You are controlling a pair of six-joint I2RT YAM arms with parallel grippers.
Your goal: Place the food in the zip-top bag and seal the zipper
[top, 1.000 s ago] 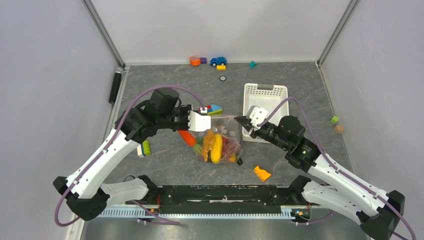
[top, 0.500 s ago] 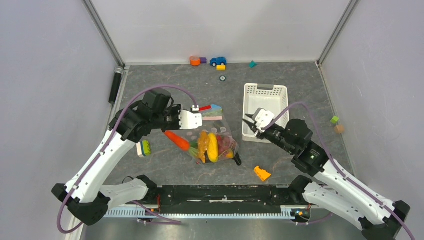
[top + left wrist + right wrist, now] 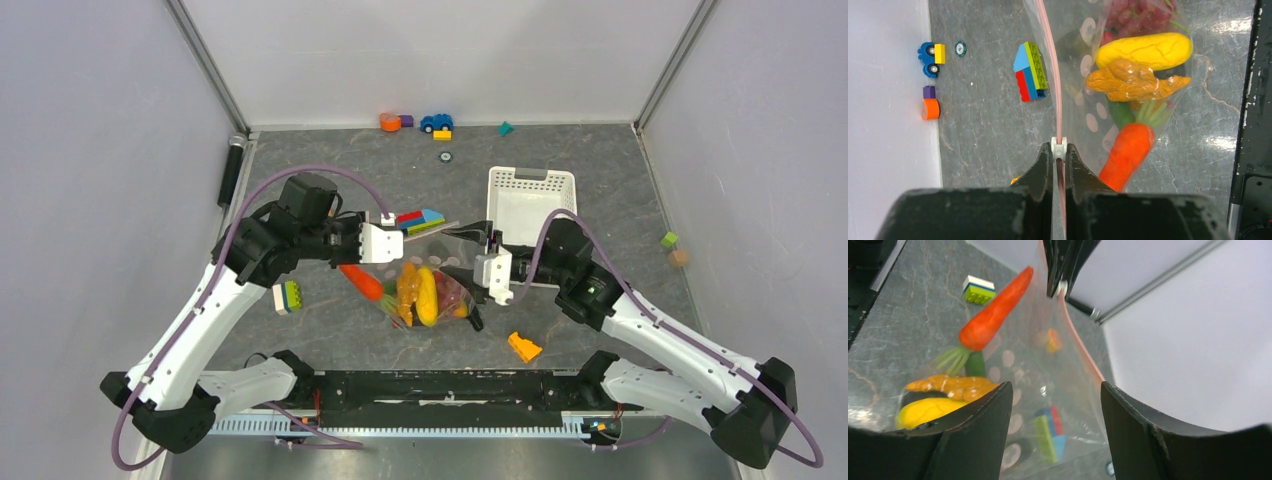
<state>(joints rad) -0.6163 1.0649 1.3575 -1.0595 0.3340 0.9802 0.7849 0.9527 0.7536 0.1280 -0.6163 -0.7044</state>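
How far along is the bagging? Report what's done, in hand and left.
Done: the yellow fruit, grapes and other food sit inside the zip-top bag. In hand: the left gripper is shut on one end of the zipper; the right gripper is open at the bag's other end. Left: the carrot may poke out, and I cannot confirm the seal.
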